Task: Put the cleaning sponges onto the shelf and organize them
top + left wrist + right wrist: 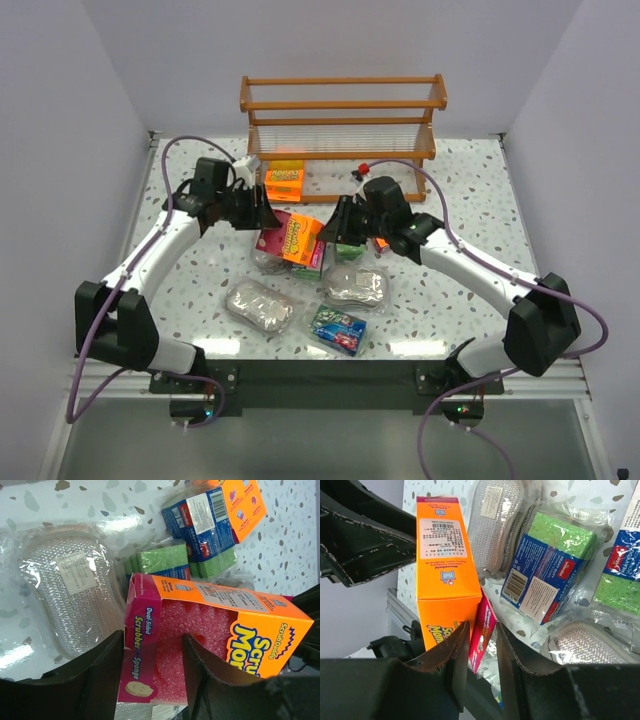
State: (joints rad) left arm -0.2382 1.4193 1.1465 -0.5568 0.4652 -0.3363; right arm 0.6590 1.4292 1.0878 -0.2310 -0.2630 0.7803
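Note:
My left gripper (262, 214) is shut on the pink end of an orange-and-pink pack (298, 238), held tilted above the pile; in the left wrist view its jaws (154, 636) press that pack (220, 630) on both sides. My right gripper (338, 222) meets the pack's other end; in the right wrist view its jaws (482, 625) stand narrow, closing on a pink edge of the pack (447, 565). The wooden shelf (343, 110) stands at the back, with one orange pack (285, 180) at its foot. Silvery packs (258, 305) (355, 285) and a green/blue pack (337, 328) lie on the table.
More green/blue packs (200, 515) (552, 560) and a silvery pack (70, 595) lie under and beside the held pack. Another orange pack (245, 505) rests on a blue one. Purple cables loop beside both arms. White walls close in the table on three sides.

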